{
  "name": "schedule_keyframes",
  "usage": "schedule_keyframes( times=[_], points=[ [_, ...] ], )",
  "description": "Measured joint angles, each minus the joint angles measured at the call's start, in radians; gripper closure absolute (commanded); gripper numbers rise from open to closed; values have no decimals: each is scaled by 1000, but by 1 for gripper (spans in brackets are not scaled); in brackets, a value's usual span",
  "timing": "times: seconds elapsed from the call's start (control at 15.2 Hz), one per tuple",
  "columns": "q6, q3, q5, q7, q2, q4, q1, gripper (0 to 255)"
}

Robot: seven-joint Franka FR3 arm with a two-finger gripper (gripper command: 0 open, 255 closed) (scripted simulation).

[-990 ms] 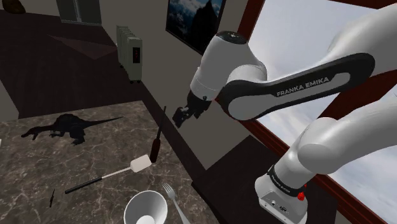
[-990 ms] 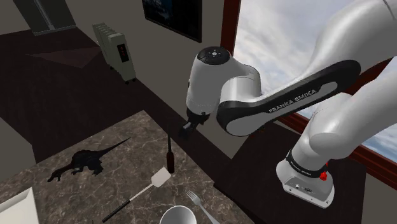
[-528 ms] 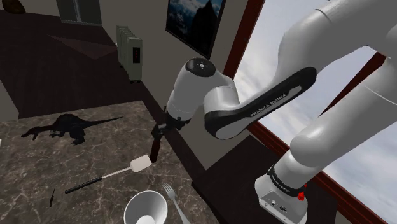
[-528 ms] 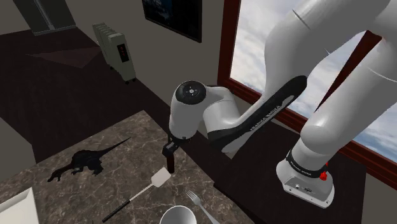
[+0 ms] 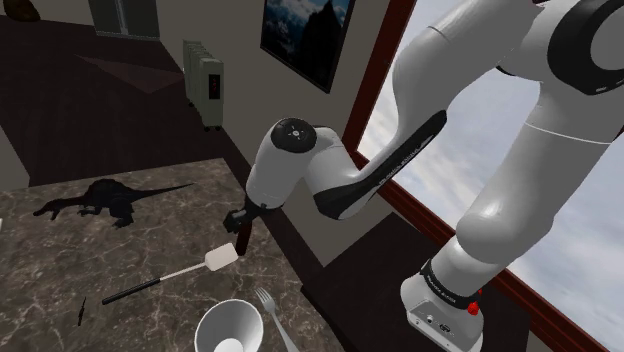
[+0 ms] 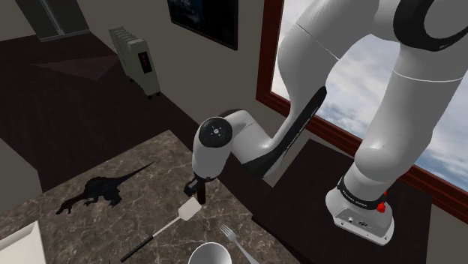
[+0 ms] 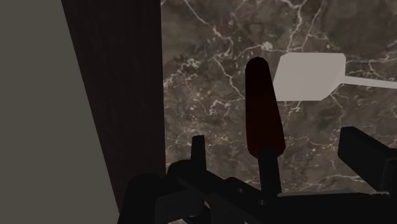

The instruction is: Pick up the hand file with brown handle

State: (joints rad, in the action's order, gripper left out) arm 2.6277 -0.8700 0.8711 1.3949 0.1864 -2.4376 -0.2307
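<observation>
Wrist view: black two-finger gripper (image 7: 277, 140) spread, hand file with dark brown handle (image 7: 263, 108) lying untouched between the fingers (image 7: 366, 159), long axis running straight away along the dark marble table (image 7: 210, 76) edge; blade hidden beneath the hand. Shoulder view: gripper (image 5: 239, 221) low over the file, covering most of it. Second exterior view: likewise, just beside white flat spatula (image 6: 189, 209).

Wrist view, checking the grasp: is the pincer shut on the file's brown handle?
No, the pincer is open: its fingers stand clear of the handle between them.

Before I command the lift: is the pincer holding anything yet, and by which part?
Nothing yet. The black pincer stands open, its fingers either side of the dark-brown-handled hand file, not touching it.
</observation>
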Motion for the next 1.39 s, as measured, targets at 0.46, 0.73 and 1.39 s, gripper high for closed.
schedule_keyframes(
  times=[0.46, 0.73, 1.39],
  points=[
    [0, 36, 84, 66, 48, 12, 31, 255],
    [0, 36, 86, 67, 48, 13, 31, 255],
    [-4, -50, -125, -97, -70, -10, -38, 255]
  ],
)
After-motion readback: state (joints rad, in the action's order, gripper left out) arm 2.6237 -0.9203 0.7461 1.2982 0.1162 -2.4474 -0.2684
